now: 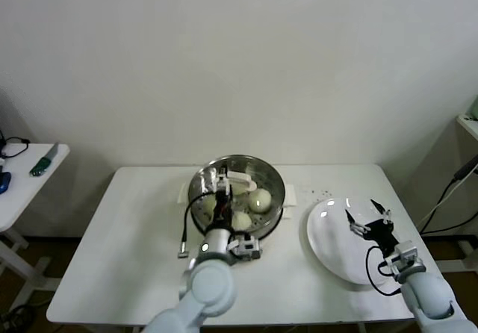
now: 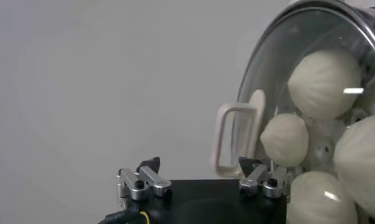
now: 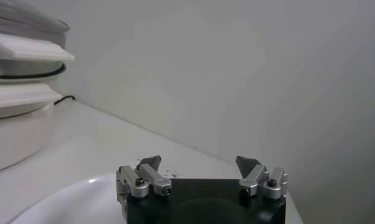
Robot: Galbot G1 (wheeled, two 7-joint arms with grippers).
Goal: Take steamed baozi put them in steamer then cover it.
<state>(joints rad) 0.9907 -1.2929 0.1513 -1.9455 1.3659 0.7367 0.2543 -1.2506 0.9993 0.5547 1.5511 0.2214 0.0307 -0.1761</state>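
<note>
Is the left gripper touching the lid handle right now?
Apart. In the left wrist view the left gripper stands open around the lid handle, with a clear gap only on the handle's left side.

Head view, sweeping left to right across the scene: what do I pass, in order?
Side table with small items → left gripper open over the glass lid on the steamer, baozi visible inside → white plate → right gripper open over the plate.
</note>
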